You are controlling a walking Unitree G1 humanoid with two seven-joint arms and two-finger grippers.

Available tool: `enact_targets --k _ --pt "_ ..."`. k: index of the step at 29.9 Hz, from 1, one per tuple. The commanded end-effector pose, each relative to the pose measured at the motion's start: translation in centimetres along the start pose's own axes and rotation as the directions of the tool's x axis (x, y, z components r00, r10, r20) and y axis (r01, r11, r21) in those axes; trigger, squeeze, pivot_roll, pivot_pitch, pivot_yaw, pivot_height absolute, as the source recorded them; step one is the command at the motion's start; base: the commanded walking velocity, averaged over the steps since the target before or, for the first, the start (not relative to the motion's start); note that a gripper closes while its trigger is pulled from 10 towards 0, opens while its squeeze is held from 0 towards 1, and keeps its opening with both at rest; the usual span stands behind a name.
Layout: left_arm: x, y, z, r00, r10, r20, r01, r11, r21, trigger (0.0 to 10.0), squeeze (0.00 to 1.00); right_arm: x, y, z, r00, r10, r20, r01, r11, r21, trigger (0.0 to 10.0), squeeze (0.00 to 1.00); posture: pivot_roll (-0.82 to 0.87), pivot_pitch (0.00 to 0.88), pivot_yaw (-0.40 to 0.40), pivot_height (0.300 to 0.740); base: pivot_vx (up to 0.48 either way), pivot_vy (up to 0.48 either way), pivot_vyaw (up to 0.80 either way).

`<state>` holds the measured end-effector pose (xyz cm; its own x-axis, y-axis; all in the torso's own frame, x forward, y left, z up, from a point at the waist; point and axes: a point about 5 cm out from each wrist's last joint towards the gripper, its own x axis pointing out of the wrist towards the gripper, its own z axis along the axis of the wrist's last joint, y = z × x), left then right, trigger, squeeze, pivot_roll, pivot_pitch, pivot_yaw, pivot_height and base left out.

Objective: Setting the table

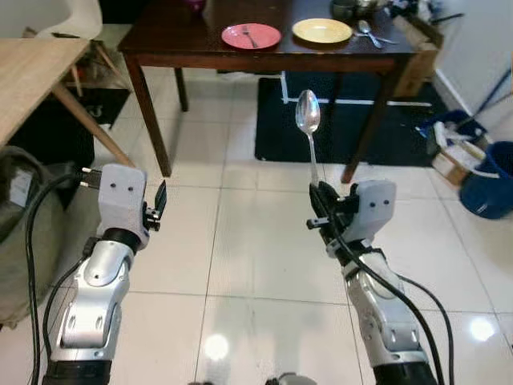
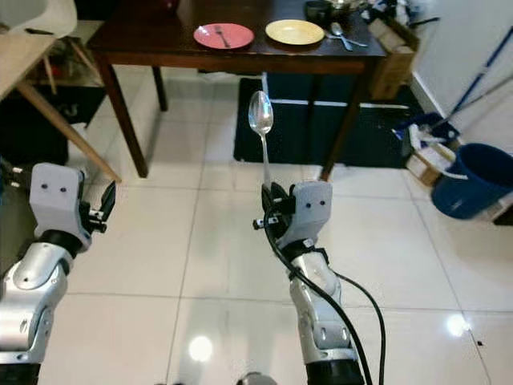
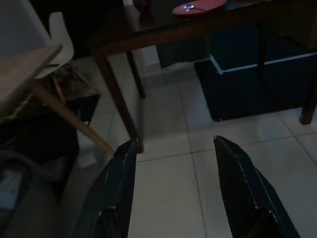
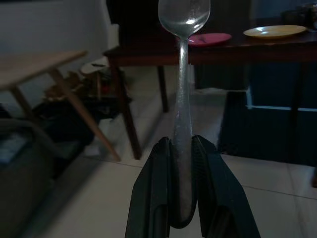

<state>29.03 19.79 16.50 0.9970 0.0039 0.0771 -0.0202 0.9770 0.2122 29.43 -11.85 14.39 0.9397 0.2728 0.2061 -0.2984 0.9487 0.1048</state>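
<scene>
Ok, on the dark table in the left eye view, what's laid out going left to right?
Pink plate with a fork on it → yellow plate → spoon and another piece of cutlery lying just beside it → clutter at the table's far right end, too small to name.

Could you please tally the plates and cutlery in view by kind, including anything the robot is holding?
Plates: 2, pink and yellow.
Forks: 1, on the pink plate.
Spoons: 2, one in the right gripper, one beside the yellow plate.
Other cutlery: 1, kind unclear, beside the yellow plate.
Total: 6.
</scene>
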Motion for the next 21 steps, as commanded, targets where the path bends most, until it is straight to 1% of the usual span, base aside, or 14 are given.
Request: enact_targets --k 1,13,16,21 --pt "-0.27 -0.07 -0.41 1.000 -0.014 -0.025 0.014 1.000 0.000 10.0 0.00 -0.02 0.14 0.07 1.000 0.006 0.007 -0.006 1.000 0.007 10.0 0.00 -0.05 0.025 0.057 0.740 0.000 0.000 0.00" --pt "-0.21 -0.04 -0.40 1.000 -0.007 -0.019 0.008 1.000 0.018 10.0 0.00 0.10 0.21 0.16 1.000 0.009 0.010 -0.010 1.000 0.016 10.0 0.00 -0.05 0.023 0.057 0.740 0.000 0.000 0.00" --pt "-0.21 0.00 -0.39 1.000 -0.008 -0.018 0.008 1.000 0.024 10.0 0.00 0.10 0.22 0.15 1.000 0.010 0.010 -0.010 1.000 0.016 10.0 0.00 -0.05 0.024 0.056 0.740 0.371 0.000 0.00" --pt "-0.24 0.03 -0.41 1.000 -0.006 -0.018 0.006 1.000 0.029 10.0 0.00 0.08 0.21 0.12 1.000 0.012 0.007 -0.012 1.000 0.010 10.0 0.00 -0.05 0.024 0.056 0.740 0.480 0.000 0.00"
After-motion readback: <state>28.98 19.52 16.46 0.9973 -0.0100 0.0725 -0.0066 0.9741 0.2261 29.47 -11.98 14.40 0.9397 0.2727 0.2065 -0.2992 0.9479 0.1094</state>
